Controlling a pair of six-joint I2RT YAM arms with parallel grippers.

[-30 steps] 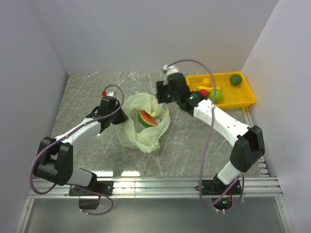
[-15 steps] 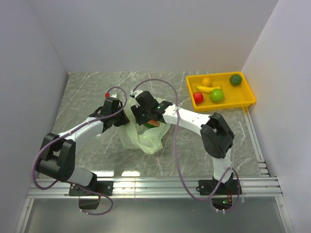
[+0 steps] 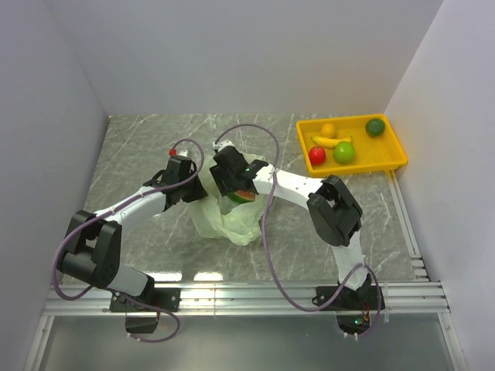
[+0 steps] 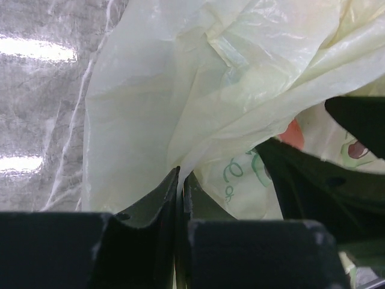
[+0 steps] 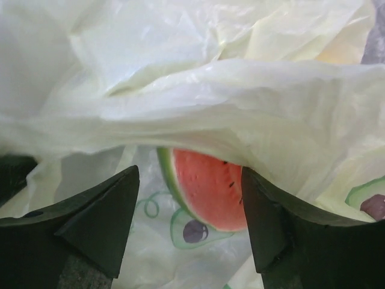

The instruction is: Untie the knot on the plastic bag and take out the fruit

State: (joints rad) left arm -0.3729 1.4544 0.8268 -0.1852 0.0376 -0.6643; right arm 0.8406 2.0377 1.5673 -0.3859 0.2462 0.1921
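The pale green plastic bag [image 3: 226, 222] lies open in the middle of the table; no knot shows. My left gripper [image 3: 193, 188] is shut on the bag's left edge [image 4: 144, 132], a thin fold pinched between its fingers [image 4: 162, 198]. My right gripper [image 3: 232, 193] is open and reaches into the bag's mouth. The red watermelon slice [image 5: 207, 186] lies inside the bag between the right gripper's [image 5: 189, 205] spread fingers [image 5: 102, 211], partly under a fold of bag film [image 5: 240, 108]. It shows from above [image 3: 245, 196] too. A banana [image 3: 325, 142], red apple [image 3: 316, 155] and light green apple [image 3: 344, 151] lie in the yellow tray [image 3: 393, 158].
The tray at the back right also holds a small orange fruit [image 3: 329, 130] and a dark green round fruit [image 3: 375, 126]. White walls close the table at the back and both sides. The right arm's cable [image 3: 267, 224] loops over the table beside the bag.
My right arm swung from near the tray over to the bag and lowered its open gripper into the bag's mouth around the watermelon slice. My left gripper kept its hold on the bag.
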